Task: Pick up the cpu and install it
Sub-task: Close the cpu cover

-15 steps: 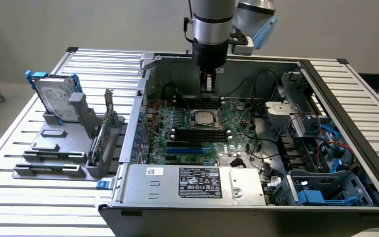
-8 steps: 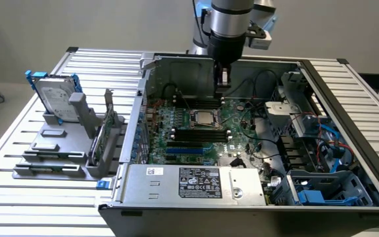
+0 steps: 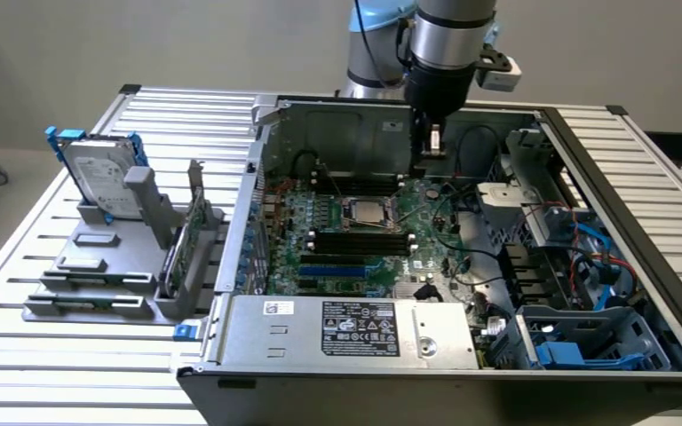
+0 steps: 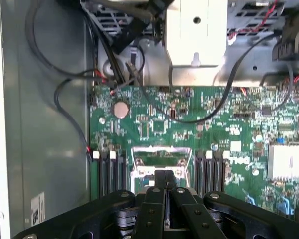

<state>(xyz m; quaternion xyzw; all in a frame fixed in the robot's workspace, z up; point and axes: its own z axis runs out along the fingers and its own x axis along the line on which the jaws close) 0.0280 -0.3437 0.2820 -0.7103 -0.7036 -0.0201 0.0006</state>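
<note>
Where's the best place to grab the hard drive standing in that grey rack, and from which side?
Probably the top edge, jaws across the two flat faces, coming from above. The hard drive stands on edge in the rack, its lower part slotted in and blue brackets on both narrow sides, leaving the top free.

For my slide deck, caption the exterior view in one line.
Gripper hangs over the motherboard inside an open computer case; a hard drive stands in a rack beside it.
</note>
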